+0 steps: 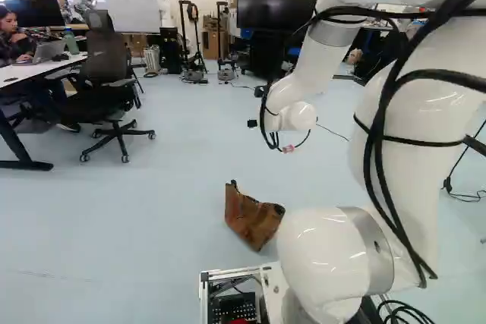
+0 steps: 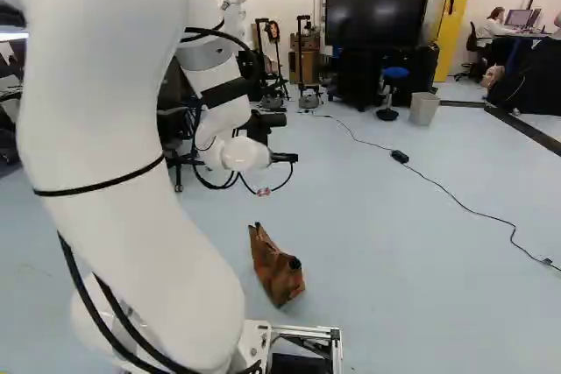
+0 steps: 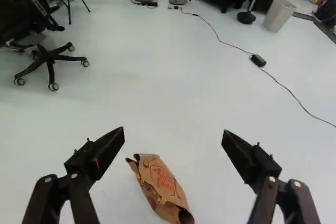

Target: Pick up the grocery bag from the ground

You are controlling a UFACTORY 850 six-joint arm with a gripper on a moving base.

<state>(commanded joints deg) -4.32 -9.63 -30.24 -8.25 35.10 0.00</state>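
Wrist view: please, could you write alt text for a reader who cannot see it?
A crumpled brown paper bag lies on the floor, seen between the fingers of the open black gripper, not gripped. Farther ahead are a wheeled chair, a corded black box and a wastebasket.

The floor (image 1: 152, 218) is of pale blue-grey colour. On it there lies one crumpled brown paper bag (image 3: 163, 184). Farther from the bag, a thin black cable (image 3: 278, 82) with a small black box (image 3: 258, 60) makes a curve. Also a light waste bin (image 3: 278, 15) and a black wheeled chair (image 1: 104, 73) stand there.
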